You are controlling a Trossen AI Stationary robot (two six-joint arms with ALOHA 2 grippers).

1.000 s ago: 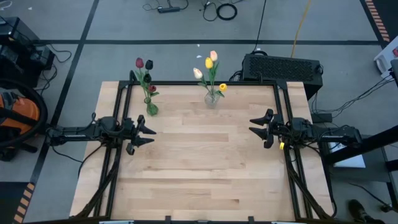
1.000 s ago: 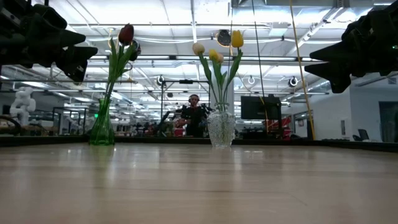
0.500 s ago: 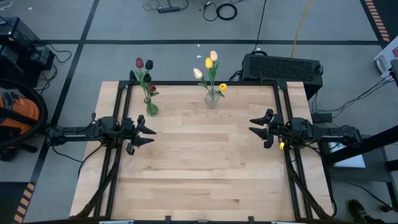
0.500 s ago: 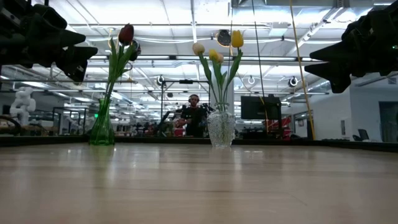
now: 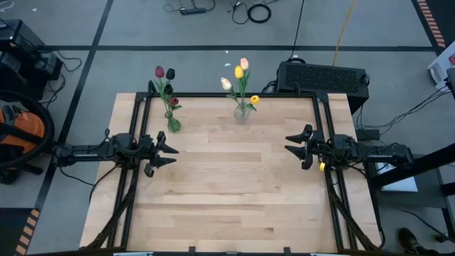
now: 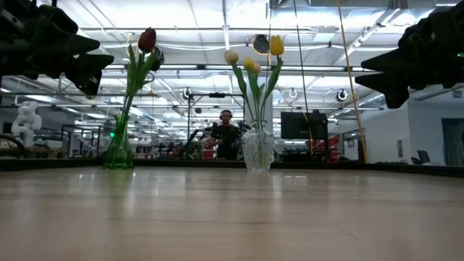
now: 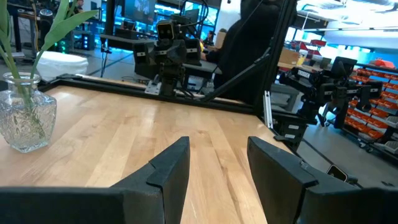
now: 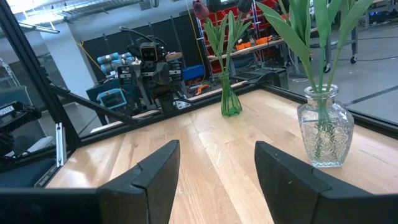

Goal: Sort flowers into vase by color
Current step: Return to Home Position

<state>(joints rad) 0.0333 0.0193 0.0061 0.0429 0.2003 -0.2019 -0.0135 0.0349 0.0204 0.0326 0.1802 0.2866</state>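
pale wooden table filled the high view, bare across its middle, with both vases lined up along the far edge. on the left side of that edge stood the green vase, and the dark tulips were in it, red and near-black heads up on long stems. a little way to its right, well apart from it, stood the clear vase, holding the yellow and cream tulips. from table height both vases looked upright, the green vase with a red head at the top, the clear vase with a yellow head highest. no stems lay on the boards, every flower in view was in a vase.

left gripper hung over the left edge of the table, pointing inward, jaws parted and holding nothing; its wrist camera showed the two fingers spread with bare wood between them. right gripper mirrored it over the right edge, jaws likewise apart and empty, its fingers wide in its own view. both sat well back from the vases.

behind the table a person was in the background, and a black box sat on the floor past the far right corner.
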